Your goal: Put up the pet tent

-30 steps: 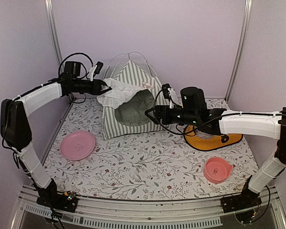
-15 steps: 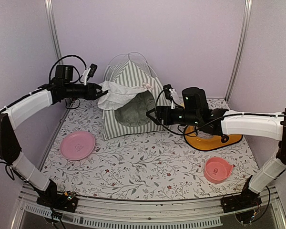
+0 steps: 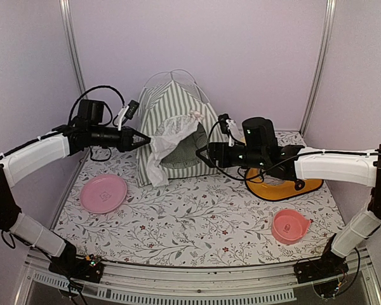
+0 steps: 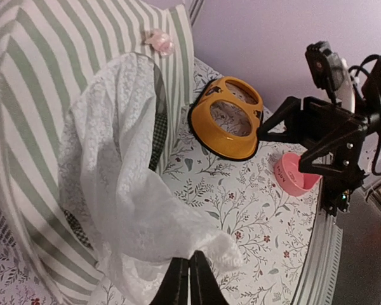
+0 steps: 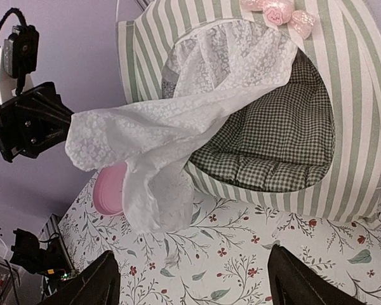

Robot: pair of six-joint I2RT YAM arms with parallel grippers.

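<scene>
The pet tent (image 3: 178, 101), striped grey-green and white, stands upright at the back of the table. Its white lace curtain (image 3: 160, 145) is drawn out to the left of the doorway and hangs down. My left gripper (image 3: 141, 139) is shut on the curtain's edge; in the left wrist view the closed gripper (image 4: 190, 283) pinches the lace (image 4: 127, 190). A green-checked cushion (image 5: 273, 140) lies inside the open doorway. My right gripper (image 3: 203, 152) is open and empty, just in front of the tent's right side, with the gripper (image 5: 197, 286) held wide above the floral mat.
A pink plate (image 3: 104, 193) lies at front left. An orange bowl stand (image 3: 282, 184) sits under my right arm, and a pink bowl (image 3: 290, 225) is at front right. Purple walls close in the back and both sides.
My left gripper has moved forward with the curtain, so the lace now hangs down beside the doorway instead of being spread high across it. The right arm has barely moved.
</scene>
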